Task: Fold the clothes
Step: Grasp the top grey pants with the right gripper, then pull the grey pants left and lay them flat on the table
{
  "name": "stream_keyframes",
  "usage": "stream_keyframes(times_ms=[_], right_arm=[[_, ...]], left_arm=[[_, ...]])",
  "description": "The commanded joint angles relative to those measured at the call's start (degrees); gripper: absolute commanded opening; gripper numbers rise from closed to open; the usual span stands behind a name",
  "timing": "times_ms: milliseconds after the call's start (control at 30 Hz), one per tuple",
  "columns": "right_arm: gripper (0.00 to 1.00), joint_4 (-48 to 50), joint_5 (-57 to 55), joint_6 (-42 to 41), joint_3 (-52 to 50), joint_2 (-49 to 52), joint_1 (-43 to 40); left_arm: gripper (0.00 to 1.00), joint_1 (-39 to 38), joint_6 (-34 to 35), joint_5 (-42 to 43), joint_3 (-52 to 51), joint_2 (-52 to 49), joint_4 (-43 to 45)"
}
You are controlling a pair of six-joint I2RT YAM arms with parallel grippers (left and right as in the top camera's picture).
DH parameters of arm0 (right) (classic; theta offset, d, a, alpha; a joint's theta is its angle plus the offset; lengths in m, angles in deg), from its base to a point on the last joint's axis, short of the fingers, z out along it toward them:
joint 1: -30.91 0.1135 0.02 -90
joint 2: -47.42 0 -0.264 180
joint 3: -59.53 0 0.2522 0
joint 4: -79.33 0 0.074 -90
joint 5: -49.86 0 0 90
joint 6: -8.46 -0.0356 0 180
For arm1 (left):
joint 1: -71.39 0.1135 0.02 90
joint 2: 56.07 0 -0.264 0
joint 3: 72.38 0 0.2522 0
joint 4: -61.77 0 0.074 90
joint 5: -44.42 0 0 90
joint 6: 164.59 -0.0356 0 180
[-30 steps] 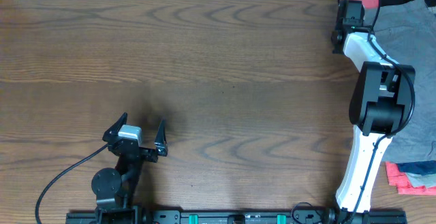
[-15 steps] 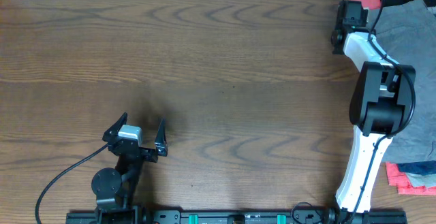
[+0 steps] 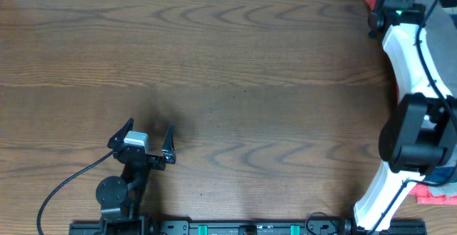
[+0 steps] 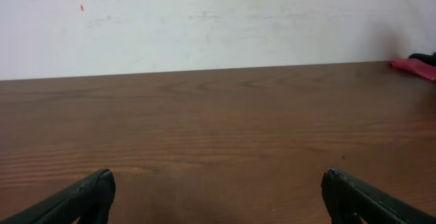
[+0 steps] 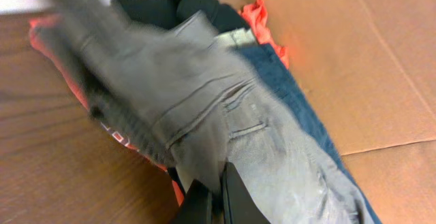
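The right gripper (image 5: pixel 214 200) is pinching a fold of the grey shorts (image 5: pixel 204 108), its fingers nearly pressed together. The shorts are spreading ahead of it over a coral-red garment (image 5: pixel 58 47), a navy garment (image 5: pixel 293 94) and a black garment (image 5: pixel 194 3). Cardboard (image 5: pixel 354 60) is lying to its right, and open worktop (image 5: pixel 41 156) is stretching to its left. The left gripper (image 3: pixel 148 131) is sitting spread wide, well apart from the clothes.

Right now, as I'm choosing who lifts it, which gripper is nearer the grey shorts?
Right. The right gripper is pinching the grey shorts at the far right of the table; the left gripper sits open near the front left, well away.
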Motion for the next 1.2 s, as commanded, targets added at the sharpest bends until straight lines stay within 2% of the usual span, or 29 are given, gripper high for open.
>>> stream_keyframes(times_ms=[0,233,733,1167], right_arm=[[0.01,-0.7,1.7,-1.2,0.7,-2.6,2.8],[0.01,-3.6,11.2,-1.4,0.7,-3.2,9.1],[0.01,-6.6,34.7,-10.2,0.6,-2.1,28.9],[0.01,-6.8,37.1,-16.6,0.6,3.8,52.7]], left_arm=[[0.98,0.2,-0.3,1.2,-1.0,0.0,-2.1],[0.98,0.2,-0.3,1.2,-1.0,0.0,-2.1],[0.98,0.2,-0.3,1.2,-1.0,0.0,-2.1],[0.98,0.2,-0.3,1.2,-1.0,0.0,-2.1]])
